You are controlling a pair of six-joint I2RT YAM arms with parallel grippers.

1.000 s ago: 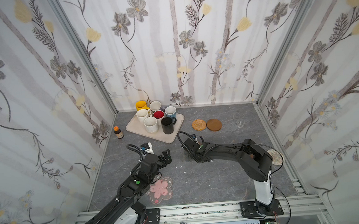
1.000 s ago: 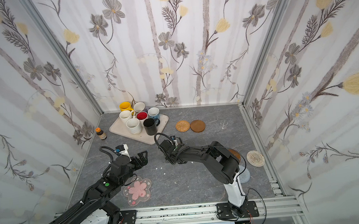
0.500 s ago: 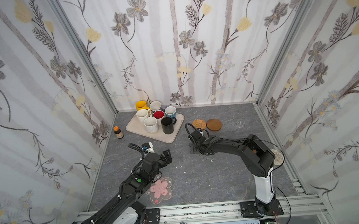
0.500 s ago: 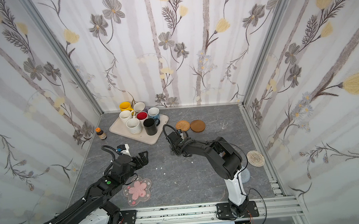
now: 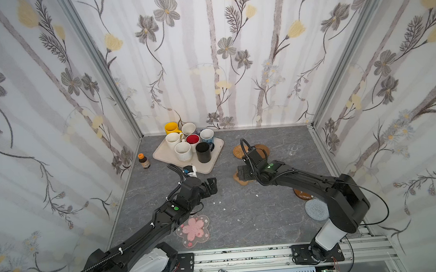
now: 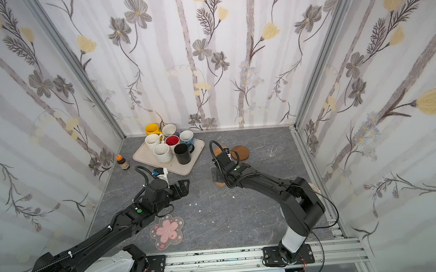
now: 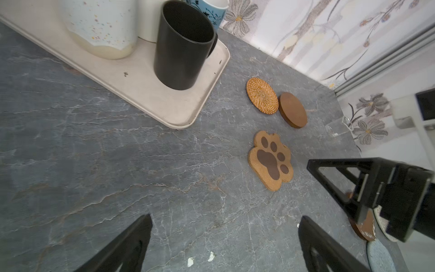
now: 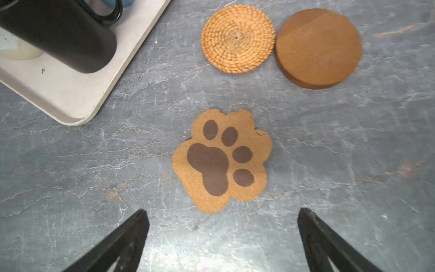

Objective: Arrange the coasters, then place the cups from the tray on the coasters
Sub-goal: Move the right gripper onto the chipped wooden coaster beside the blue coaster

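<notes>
The seven cups [image 5: 183,151] are stood on the tray [image 5: 160,156] at far left, and the left pincer [image 5: 213,186] is held wide open and empty above bare bench [image 5: 243,218] before it. Further right, the paw coaster [image 8: 221,162] is laid flat just ahead of the spread, empty tips of the right pincer [image 8: 223,212], with a rattan round [image 8: 237,38] and a wooden round [image 8: 317,47] touching beyond it. White marks on a brown round [image 5: 303,194] under the right arm [image 5: 307,183] cannot be read.

7 upright cups [image 5: 203,153] crowd the beige tray [image 5: 217,147]; coasters [image 5: 193,229] lie flat, scattered beside it.
</notes>
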